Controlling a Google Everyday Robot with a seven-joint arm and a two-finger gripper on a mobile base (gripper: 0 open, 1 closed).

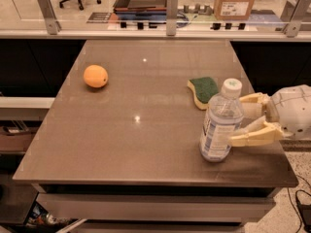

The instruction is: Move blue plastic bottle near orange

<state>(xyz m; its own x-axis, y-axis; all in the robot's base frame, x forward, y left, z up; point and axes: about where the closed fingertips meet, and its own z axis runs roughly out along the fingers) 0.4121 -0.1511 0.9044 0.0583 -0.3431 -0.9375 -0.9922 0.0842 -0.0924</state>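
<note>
The blue plastic bottle (221,125) stands upright near the table's front right corner, with its white cap on top. My gripper (235,120) reaches in from the right. Its two tan fingers (252,136) lie against the bottle's sides, one behind it and one in front, shut on the bottle. The orange (95,76) rests on the left side of the table, far from the bottle.
A green-and-yellow sponge (204,91) lies just behind the bottle. The brown table (136,144) has its right edge close under the gripper. A railing with posts and a cardboard box (235,4) stand beyond the table's far edge.
</note>
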